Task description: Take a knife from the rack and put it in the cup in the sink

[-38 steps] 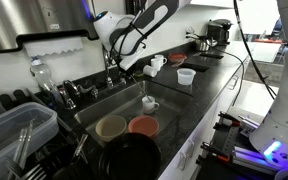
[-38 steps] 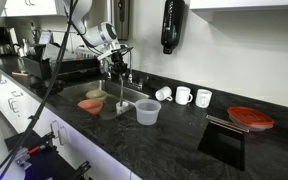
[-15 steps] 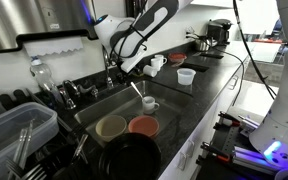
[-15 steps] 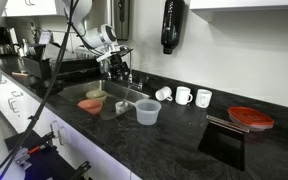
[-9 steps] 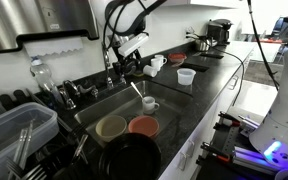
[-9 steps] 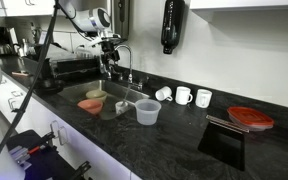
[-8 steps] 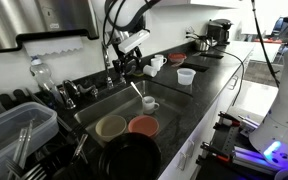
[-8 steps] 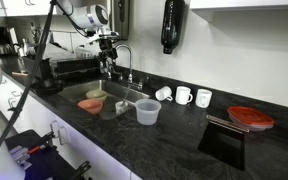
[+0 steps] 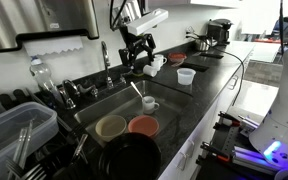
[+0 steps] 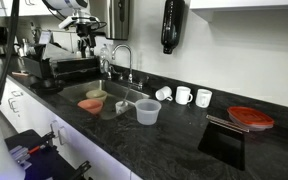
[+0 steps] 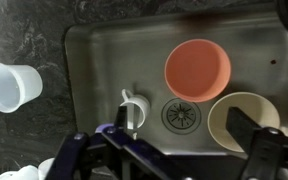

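Note:
The white cup (image 9: pixel 150 103) stands in the steel sink (image 9: pixel 96 108), and the slim silvery knife (image 9: pixel 138 90) leans out of it. My gripper (image 9: pixel 136 52) hangs open and empty, high above the sink near the tap. From the wrist view I look straight down on the cup (image 11: pixel 132 106) in the sink (image 11: pixel 114 50), with my gripper (image 11: pixel 184 132) open above the drain. The translucent tub (image 9: pixel 19 128) is at the near left edge. In an exterior view my gripper (image 10: pixel 87 45) is well above the worktop.
An orange bowl (image 9: pixel 142 125) and a beige bowl (image 9: pixel 111 127) lie in the sink, with a black pan (image 9: pixel 134 160) nearer. A translucent plastic cup (image 10: pixel 147 112) and three white mugs (image 10: pixel 183 96) are on the black worktop. The chrome tap (image 10: pixel 122 58) rises behind the sink.
The arm has lifted up and away from the sink with the jaws open. The knife stays leaning in the cup.

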Action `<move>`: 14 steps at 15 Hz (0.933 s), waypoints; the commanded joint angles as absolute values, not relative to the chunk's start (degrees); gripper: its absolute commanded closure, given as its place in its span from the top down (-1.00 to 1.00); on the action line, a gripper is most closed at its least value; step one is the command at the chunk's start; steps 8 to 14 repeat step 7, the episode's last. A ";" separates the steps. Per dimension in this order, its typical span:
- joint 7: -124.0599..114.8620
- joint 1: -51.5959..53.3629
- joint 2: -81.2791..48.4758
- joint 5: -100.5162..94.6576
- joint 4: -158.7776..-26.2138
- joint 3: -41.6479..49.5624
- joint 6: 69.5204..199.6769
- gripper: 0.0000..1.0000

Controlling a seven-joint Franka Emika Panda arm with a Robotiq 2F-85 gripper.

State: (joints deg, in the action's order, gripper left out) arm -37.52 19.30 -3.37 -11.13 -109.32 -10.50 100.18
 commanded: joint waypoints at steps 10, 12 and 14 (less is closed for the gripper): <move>-39.45 17.71 0.85 -9.30 -112.86 -13.69 100.06 1.00; -39.45 17.71 0.85 -9.30 -112.86 -13.69 100.06 1.00; -39.45 17.71 0.85 -9.30 -112.86 -13.69 100.06 1.00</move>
